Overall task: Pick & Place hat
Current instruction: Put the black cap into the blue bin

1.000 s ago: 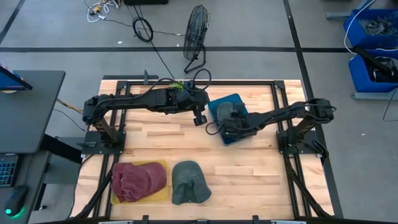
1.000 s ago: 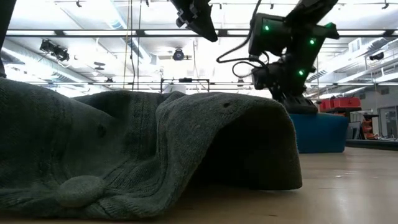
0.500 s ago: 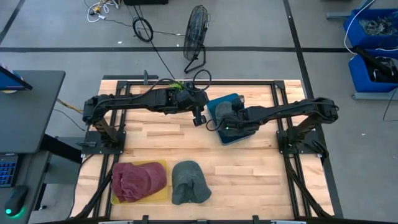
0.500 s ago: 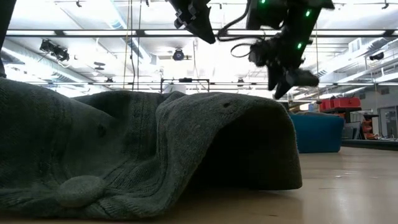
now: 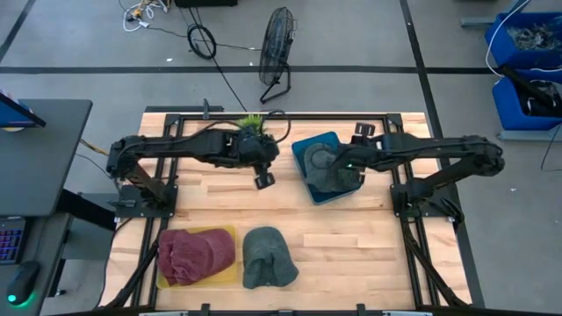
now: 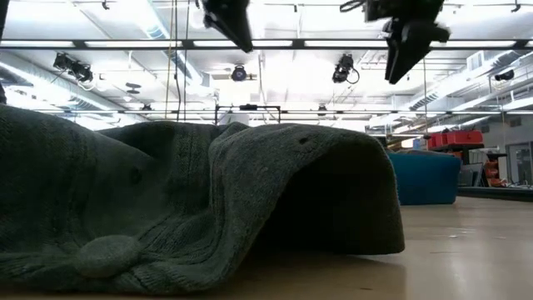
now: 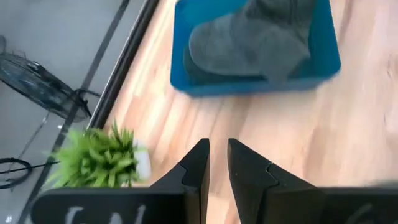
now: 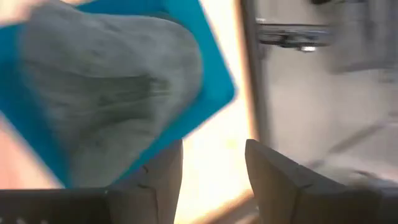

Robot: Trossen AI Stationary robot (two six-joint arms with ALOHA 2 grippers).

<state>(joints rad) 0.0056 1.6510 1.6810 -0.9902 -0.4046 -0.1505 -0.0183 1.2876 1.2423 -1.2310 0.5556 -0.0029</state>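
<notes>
A grey knitted hat (image 5: 329, 167) lies in a blue tray (image 5: 303, 149) on the right part of the table; it also shows in the left wrist view (image 7: 255, 40) and the right wrist view (image 8: 106, 87). My right gripper (image 5: 349, 156) hangs open above that tray, high in the low view (image 6: 408, 46), its fingers apart (image 8: 211, 146). My left gripper (image 5: 263, 180) hovers over bare wood left of the tray, slightly open and empty (image 7: 216, 144). A second grey hat (image 5: 266, 257) rests at the near edge and fills the low view (image 6: 191, 200).
A red hat (image 5: 195, 254) lies on a yellow tray (image 5: 230, 233) at the near left. A small green plant (image 5: 250, 118) stands at the far edge behind my left arm. Bare wood stretches between the blue tray and the near hats. A fan (image 5: 277, 44) stands on the floor beyond.
My right gripper has risen from down in the blue tray to well above it, drifting toward the far right; the grey hat has stayed in the tray. My left gripper has moved toward the table's left and slightly nearer.
</notes>
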